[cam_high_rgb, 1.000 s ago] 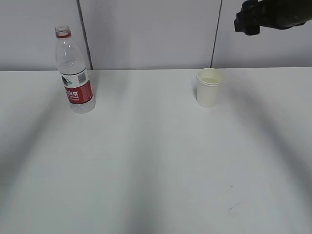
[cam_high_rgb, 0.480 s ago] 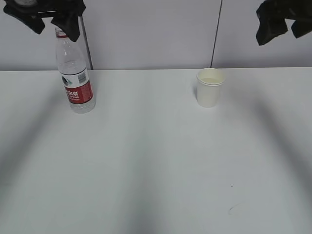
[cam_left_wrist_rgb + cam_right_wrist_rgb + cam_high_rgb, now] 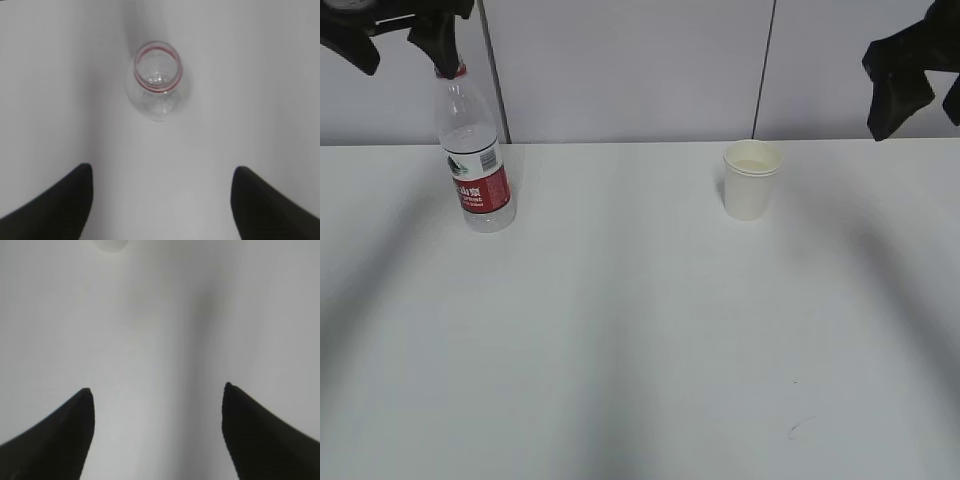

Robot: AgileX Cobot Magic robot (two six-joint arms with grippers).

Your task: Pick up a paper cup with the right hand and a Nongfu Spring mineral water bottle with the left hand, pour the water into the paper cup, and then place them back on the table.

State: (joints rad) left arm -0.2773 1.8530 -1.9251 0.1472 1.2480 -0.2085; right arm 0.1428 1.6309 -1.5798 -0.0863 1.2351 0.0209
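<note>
The Nongfu Spring mineral water bottle [image 3: 473,150] stands upright and uncapped at the back left of the white table [image 3: 620,330]. My left gripper [image 3: 398,55] hangs open above it, just left of its neck, and holds nothing. In the left wrist view the bottle's open mouth [image 3: 157,75] lies ahead of the open left gripper [image 3: 162,170]. The paper cup [image 3: 750,180] stands upright at the back right. My right gripper [image 3: 927,110] is open and empty, high and to the right of the cup. In the right wrist view of this gripper [image 3: 157,388], only the cup's edge [image 3: 109,244] shows at the top.
A grey panelled wall [image 3: 620,70] rises right behind the table's back edge. A small dark scuff mark [image 3: 798,428] lies on the table near the front right. Soft arm shadows cross the tabletop.
My left gripper has come into view at the top left above the bottle. My right gripper has moved right and downward. The bottle and cup have not moved.
</note>
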